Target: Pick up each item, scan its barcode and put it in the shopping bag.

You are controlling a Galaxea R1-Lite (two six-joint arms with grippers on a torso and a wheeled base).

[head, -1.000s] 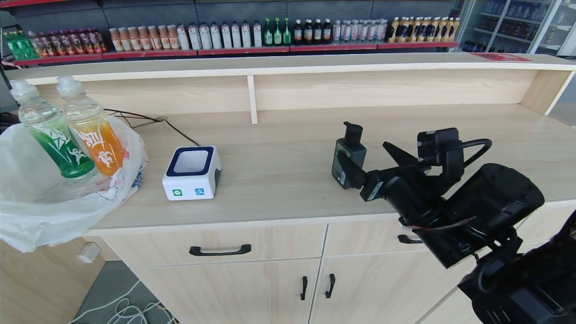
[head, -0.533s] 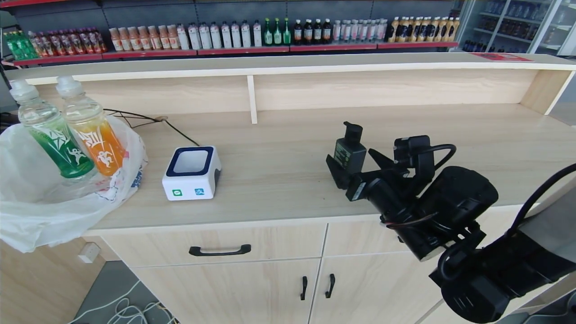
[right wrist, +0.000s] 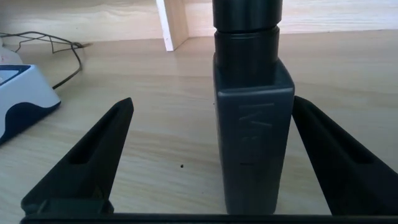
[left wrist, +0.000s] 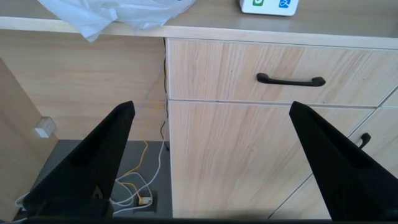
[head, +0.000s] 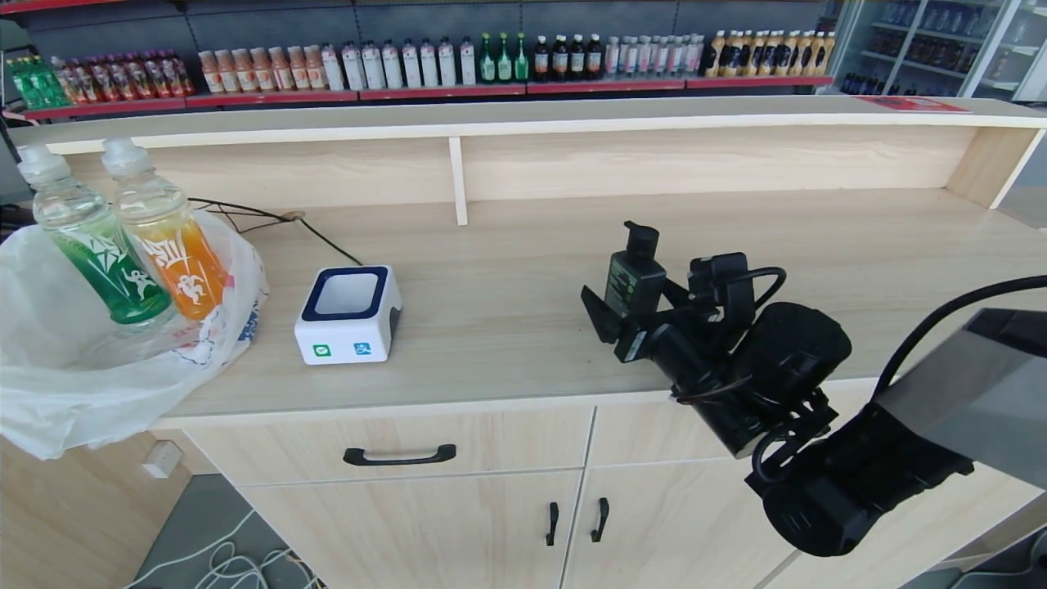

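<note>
A dark grey bottle (head: 635, 276) with a black cap stands upright on the wooden counter (head: 507, 278), right of centre. My right gripper (head: 630, 301) is open, one finger on each side of the bottle (right wrist: 252, 130), neither touching it. A white scanner (head: 349, 313) with a dark blue rim sits left of centre. On the counter's left end, the white plastic shopping bag (head: 74, 368) holds a green drink bottle (head: 94, 245) and an orange one (head: 168, 237). My left gripper (left wrist: 211, 168) hangs open below the counter edge, facing the cabinet fronts.
A black cable (head: 270, 214) runs along the counter behind the scanner (right wrist: 18, 93). A raised back ledge with a white divider (head: 458, 180) bounds the counter. Drawers with black handles (left wrist: 291, 80) lie below. Shelves of drinks (head: 491, 61) stand far behind.
My right arm has moved left and forward, bringing its open fingers from beside the dark bottle to either side of it. The bottle, the scanner and the bag have stayed put.
</note>
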